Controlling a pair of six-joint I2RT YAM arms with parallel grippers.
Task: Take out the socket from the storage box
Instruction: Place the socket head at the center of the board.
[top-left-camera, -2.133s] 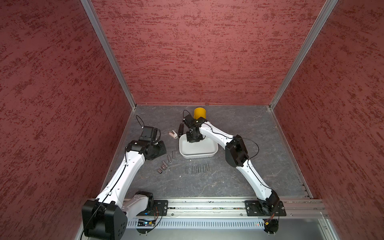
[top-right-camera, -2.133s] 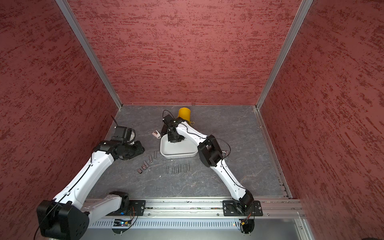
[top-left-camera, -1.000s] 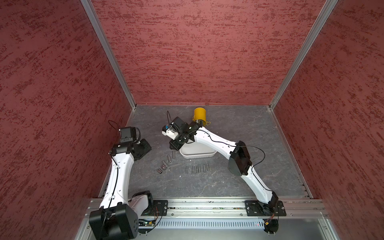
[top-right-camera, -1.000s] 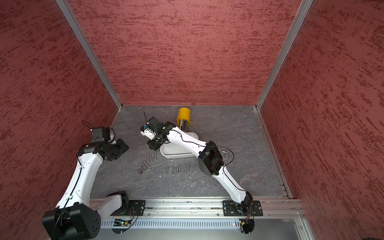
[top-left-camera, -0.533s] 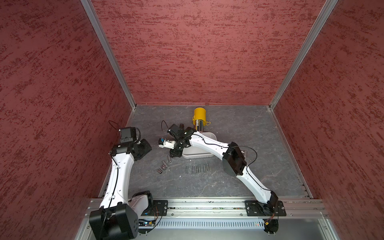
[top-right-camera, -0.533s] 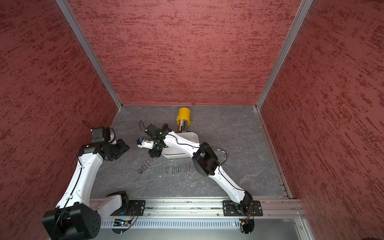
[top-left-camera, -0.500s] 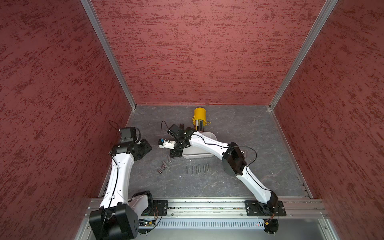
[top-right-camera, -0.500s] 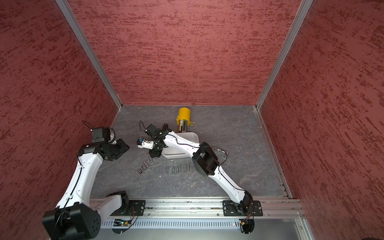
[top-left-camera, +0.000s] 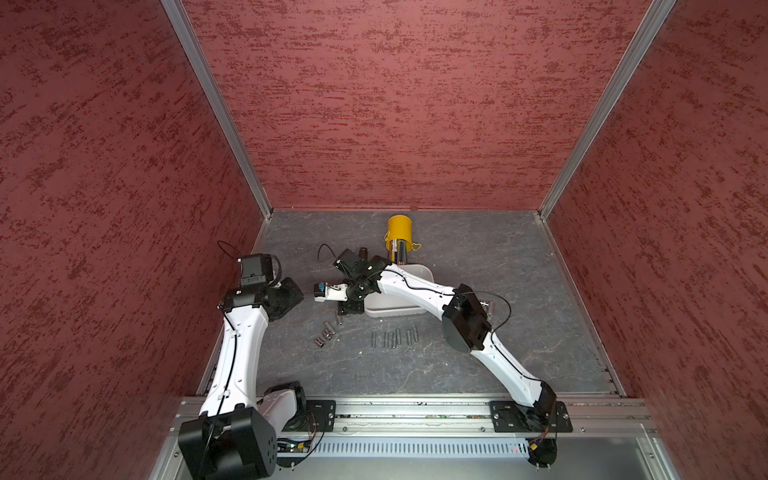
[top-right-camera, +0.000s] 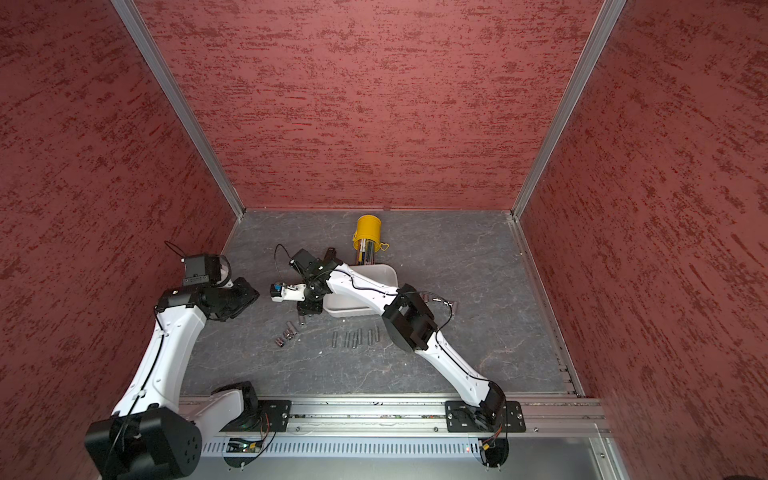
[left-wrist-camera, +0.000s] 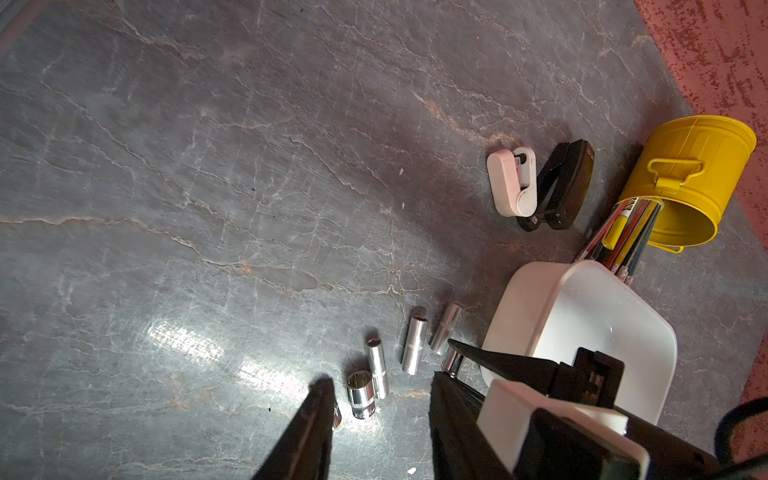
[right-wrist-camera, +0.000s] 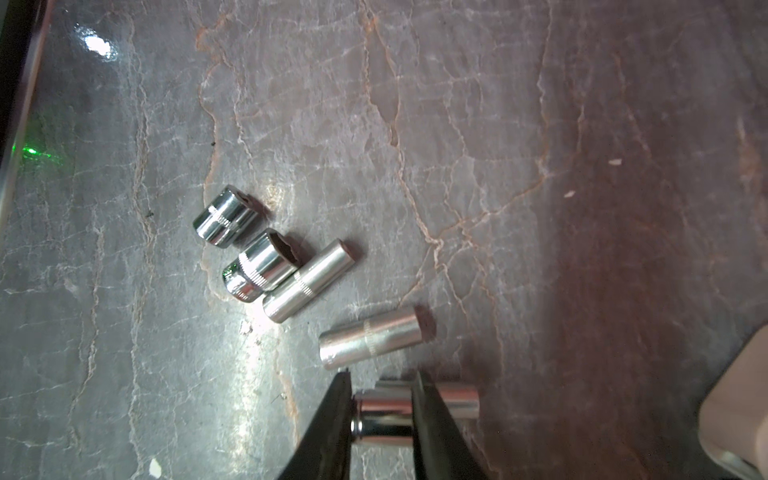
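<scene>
Gripping a short chrome cylindrical socket (right-wrist-camera: 382, 419) end to end, its long axis running from finger to finger, the right gripper (right-wrist-camera: 381, 386) holds it just left of the white shallow plastic storage box (top-left-camera: 397, 311), low over the grey veined tabletop (right-wrist-camera: 540, 166). Release looks next, beside the chrome sockets (right-wrist-camera: 305, 280) lying in a loose row; the left gripper (top-left-camera: 297, 292), farther off, stands spread and empty.

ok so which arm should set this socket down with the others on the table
Right. The right pincer grips the socket, low over the table next to the loose sockets outside the storage box. The left pincer is open and empty, off to the side.
</scene>
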